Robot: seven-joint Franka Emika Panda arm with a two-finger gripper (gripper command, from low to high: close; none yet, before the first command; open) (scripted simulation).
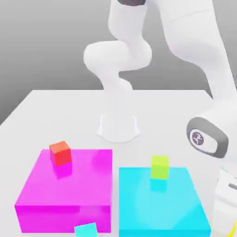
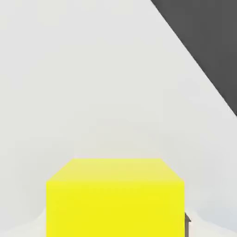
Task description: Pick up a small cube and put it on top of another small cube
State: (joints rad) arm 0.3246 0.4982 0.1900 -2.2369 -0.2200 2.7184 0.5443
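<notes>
The small cube [image 2: 115,196], plain bright yellow, is seen close beneath the hand camera, against the white table [image 2: 92,83]. A dark finger [image 2: 187,223] appears at one side of it, possibly touching; whether the cube is gripped cannot be told. In the exterior view, a red cube [image 1: 60,153] rests on a magenta block [image 1: 65,187], a lime cube [image 1: 160,167] on a cyan block [image 1: 162,203].

Small cube [image 2: 115,196]: plain bright yellow, upright and square-on, seen against the white table [image 2: 92,83]; whether it is gripped cannot be told.
</notes>
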